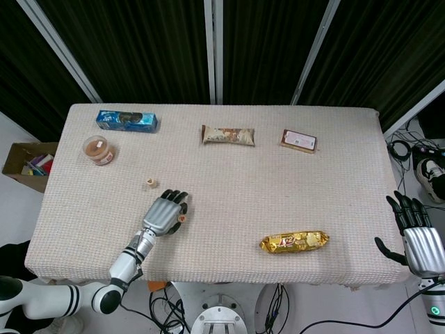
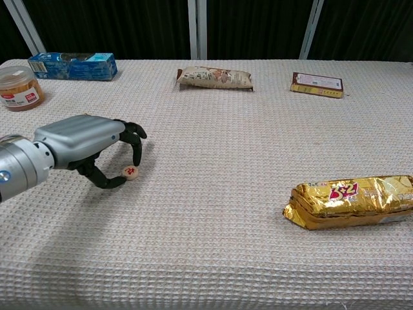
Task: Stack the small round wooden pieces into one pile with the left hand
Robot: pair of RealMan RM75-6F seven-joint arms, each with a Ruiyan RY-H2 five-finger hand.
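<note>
A small round wooden piece (image 2: 131, 172) with a red mark lies on the cloth at the front left, also seen as the wooden piece (image 1: 181, 218) in the head view. My left hand (image 2: 87, 145) curls over it from the left, thumb and a fingertip at its two sides. From above, the left hand (image 1: 165, 212) lies just left of that piece. A second wooden piece (image 1: 150, 183) sits a little farther back and left; the chest view hides it behind the hand. My right hand (image 1: 417, 240) hangs beyond the table's right edge, fingers spread, holding nothing.
A gold snack pack (image 2: 352, 201) lies front right. Along the back are a blue box (image 2: 73, 66), a brown bar (image 2: 213, 78) and a small brown packet (image 2: 316, 84). A round tub (image 2: 19, 87) stands at the far left. A cardboard box (image 1: 28, 163) sits on the floor.
</note>
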